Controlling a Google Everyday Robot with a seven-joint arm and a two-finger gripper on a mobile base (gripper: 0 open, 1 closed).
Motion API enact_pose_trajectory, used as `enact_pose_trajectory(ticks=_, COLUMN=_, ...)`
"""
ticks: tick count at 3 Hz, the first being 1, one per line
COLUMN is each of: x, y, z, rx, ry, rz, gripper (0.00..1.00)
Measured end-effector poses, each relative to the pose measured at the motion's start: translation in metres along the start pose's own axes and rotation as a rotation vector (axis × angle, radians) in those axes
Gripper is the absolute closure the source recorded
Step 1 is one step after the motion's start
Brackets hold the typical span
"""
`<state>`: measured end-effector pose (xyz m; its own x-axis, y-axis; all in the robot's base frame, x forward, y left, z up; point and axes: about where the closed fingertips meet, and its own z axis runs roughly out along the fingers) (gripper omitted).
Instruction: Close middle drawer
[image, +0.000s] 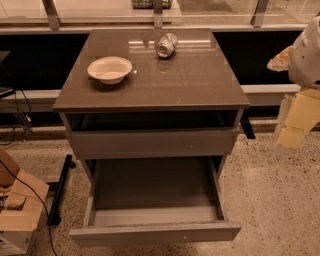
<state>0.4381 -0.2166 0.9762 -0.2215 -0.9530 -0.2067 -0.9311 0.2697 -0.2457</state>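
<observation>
One middle drawer (155, 233) is standing pulled out nearward; the gripper (295, 122) is hovering right, fully open.

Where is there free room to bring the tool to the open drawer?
Bare floor right of the middle drawer, below the tool at the right edge. The drawer's inside is bare too. Crowded on the left: cardboard box, cable, black bar.
</observation>
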Motion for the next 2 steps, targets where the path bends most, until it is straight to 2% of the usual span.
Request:
enact_pose_trajectory(ticks=1, x=0.0, y=0.0, z=0.0, rx=0.0, ry=0.0, rz=0.0, gripper=0.0)
enact_pose_trajectory(ticks=2, x=-0.001, y=-0.0005, z=-0.0018, rx=0.008, ry=-0.002, rz=-0.001, gripper=0.12)
